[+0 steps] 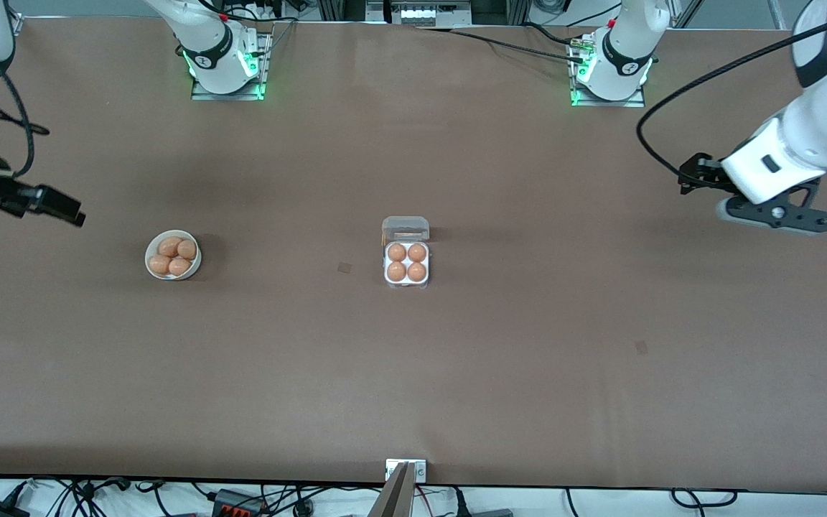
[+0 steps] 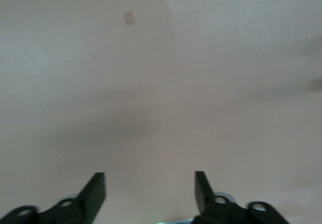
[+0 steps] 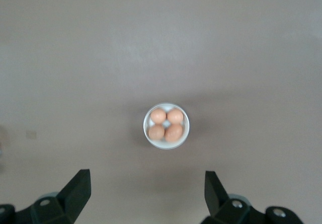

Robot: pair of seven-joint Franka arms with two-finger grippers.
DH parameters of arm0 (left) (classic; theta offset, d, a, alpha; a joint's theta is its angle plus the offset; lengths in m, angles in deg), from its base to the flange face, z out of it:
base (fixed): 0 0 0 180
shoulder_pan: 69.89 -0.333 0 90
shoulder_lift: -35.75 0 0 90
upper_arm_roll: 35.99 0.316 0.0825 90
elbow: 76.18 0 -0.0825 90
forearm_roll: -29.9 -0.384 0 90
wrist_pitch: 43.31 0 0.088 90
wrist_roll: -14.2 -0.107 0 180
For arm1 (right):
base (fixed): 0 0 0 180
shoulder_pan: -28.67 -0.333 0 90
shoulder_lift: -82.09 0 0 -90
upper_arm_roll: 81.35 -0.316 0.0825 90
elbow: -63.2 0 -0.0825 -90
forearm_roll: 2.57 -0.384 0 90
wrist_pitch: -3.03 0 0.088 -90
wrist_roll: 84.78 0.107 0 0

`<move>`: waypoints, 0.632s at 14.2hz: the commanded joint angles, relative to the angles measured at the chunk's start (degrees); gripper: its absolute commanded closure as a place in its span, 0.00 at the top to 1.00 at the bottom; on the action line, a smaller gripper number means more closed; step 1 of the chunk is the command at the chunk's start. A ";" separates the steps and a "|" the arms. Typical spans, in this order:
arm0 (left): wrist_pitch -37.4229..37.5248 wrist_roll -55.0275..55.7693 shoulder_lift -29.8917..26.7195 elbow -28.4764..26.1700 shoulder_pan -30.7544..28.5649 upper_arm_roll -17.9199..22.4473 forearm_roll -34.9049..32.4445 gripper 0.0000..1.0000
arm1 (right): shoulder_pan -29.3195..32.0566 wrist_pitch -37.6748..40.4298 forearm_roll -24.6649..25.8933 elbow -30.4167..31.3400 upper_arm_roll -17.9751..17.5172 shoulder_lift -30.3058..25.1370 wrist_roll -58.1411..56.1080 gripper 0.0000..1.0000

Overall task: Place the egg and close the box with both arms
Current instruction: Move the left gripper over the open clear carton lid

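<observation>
The box (image 1: 406,280) is a small white egg carton at the middle of the table. Its clear lid (image 1: 405,228) stands open on the side toward the robots' bases. Each cell holds an orange-brown egg (image 1: 397,252). My left gripper (image 1: 695,176) hangs open and empty in the air over bare table at the left arm's end; its wrist view shows its jaws (image 2: 150,189) apart over the mat. My right gripper (image 1: 72,212) is open and empty in the air at the right arm's end, and its wrist view shows it (image 3: 147,186) apart from the bowl.
A round white bowl (image 1: 148,262) with several more eggs (image 1: 169,247) stands toward the right arm's end; it also shows in the right wrist view (image 3: 146,126). Small tape marks (image 1: 344,268) lie on the brown mat. A metal bracket (image 1: 405,470) sits at the table's near edge.
</observation>
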 commanded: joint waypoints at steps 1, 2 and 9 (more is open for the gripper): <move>3.38 -0.09 0.57 1.91 3.18 -0.04 -0.72 0.01 | 0.77 0.20 0.73 4.24 0.18 -4.15 -3.98 1.00; 3.48 1.14 0.57 2.00 3.72 -0.12 -0.55 0.01 | 1.12 0.11 0.73 3.89 0.36 -4.07 -5.30 1.00; 1.12 12.29 2.15 -0.10 6.09 -8.02 8.23 0.01 | 1.30 -0.24 0.29 2.92 0.36 -3.98 -6.37 1.00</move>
